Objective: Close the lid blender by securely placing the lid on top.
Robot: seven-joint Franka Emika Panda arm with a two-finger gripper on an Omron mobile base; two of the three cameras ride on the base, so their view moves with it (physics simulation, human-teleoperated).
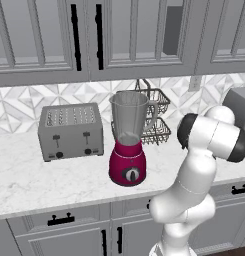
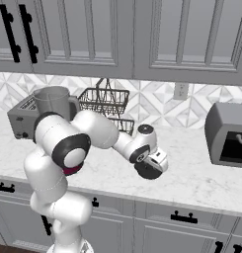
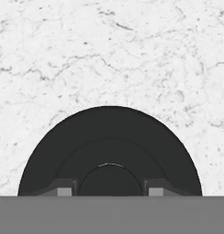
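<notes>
The blender [image 1: 127, 145] stands on the marble counter with a magenta base, a dark dial and a tall clear grey jar whose top is uncovered. Its jar [image 2: 52, 101] also rises behind my arm in the right base view. The lid [image 2: 146, 173] is a dark round disc lying flat on the counter, well to the right of the blender. My gripper [image 2: 150, 167] points straight down onto it. In the hand view the lid [image 3: 109, 132] sits directly under the gripper [image 3: 109, 189], whose fingertips [image 3: 64, 190] are open on either side of the lid's raised centre knob.
A boxy grey toaster [image 1: 70, 131] stands left of the blender, with a two-tier wire basket [image 1: 155, 119] behind it against the tiled wall. A grey appliance [image 2: 227, 134] sits at the counter's right end. Upper cabinets hang overhead. Bare marble [image 3: 109, 50] surrounds the lid.
</notes>
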